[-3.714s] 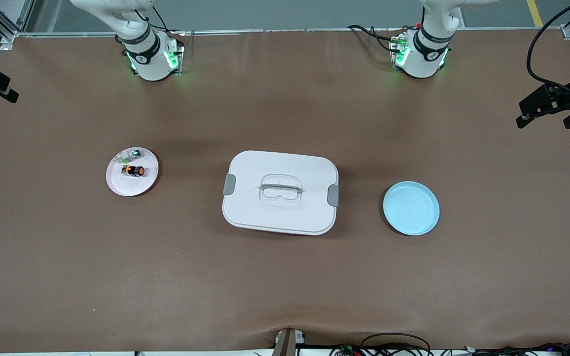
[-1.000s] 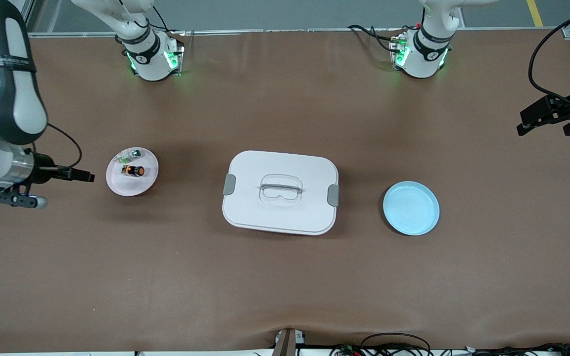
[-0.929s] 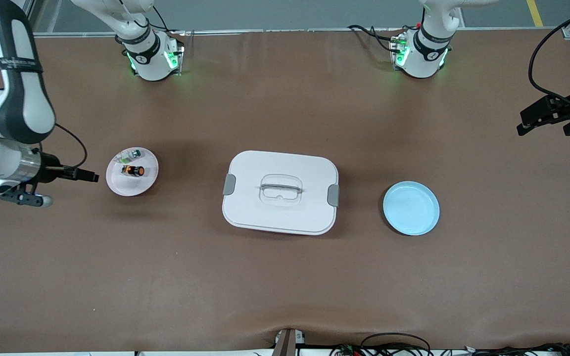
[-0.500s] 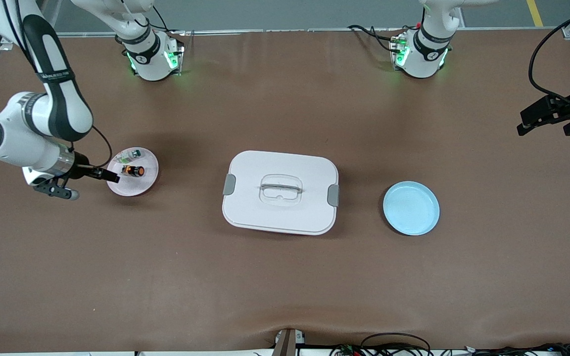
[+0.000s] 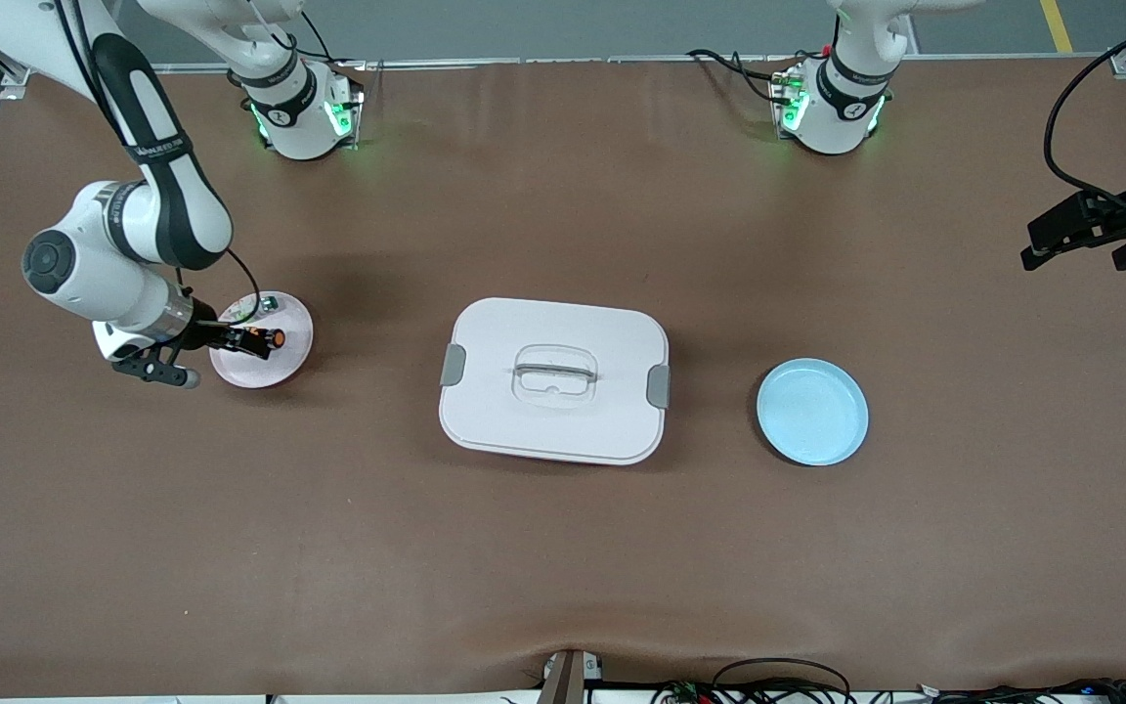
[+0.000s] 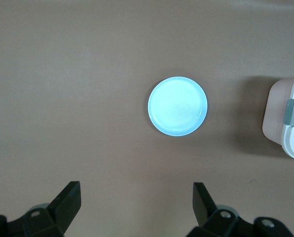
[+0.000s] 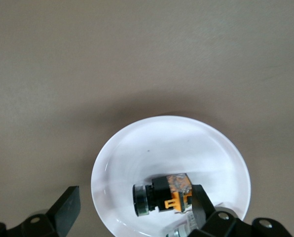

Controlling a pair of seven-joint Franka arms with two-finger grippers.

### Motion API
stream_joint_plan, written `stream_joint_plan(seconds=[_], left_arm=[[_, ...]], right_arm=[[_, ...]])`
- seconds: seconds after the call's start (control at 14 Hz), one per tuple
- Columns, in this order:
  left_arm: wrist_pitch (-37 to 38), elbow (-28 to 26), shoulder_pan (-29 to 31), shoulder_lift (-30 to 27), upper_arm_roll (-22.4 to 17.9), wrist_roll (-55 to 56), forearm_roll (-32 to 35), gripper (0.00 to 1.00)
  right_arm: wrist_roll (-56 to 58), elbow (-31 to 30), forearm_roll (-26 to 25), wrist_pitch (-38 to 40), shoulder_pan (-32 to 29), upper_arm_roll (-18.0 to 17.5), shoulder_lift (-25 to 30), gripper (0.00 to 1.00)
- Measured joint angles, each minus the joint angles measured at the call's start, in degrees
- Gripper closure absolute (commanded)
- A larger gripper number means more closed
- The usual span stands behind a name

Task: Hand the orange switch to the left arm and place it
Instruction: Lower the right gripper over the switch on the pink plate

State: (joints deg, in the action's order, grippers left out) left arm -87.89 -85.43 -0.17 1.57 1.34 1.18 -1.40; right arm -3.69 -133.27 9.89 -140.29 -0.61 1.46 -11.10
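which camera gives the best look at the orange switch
The right wrist view: the orange switch shows large, lying on the white plate. The front view shows it tiny. The left wrist view misses it.

We saw a broad bench (image 5: pixel 563 548) covered in a brown mat, evenly lit with soft shadows. Above its top edge ran a grey floor (image 5: pixel 563 24) with a yellow line (image 5: pixel 1055 24), and loose cables (image 5: pixel 778 684) lay along its lower edge.
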Motion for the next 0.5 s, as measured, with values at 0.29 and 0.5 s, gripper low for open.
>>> stream_joint_plan(seconds=[0.29, 0.5], left_arm=[[-0.12, 0.00, 0.01, 0.04, 0.00, 0.00, 0.00, 0.00], [-0.27, 0.00, 0.01, 0.04, 0.00, 0.00, 0.00, 0.00]], right_arm=[[2.88, -0.82, -0.44, -0.71, 0.43, 0.21, 0.00, 0.00], [5.12, -2.44, -0.46, -3.43, -0.76, 0.74, -0.01, 0.00]])
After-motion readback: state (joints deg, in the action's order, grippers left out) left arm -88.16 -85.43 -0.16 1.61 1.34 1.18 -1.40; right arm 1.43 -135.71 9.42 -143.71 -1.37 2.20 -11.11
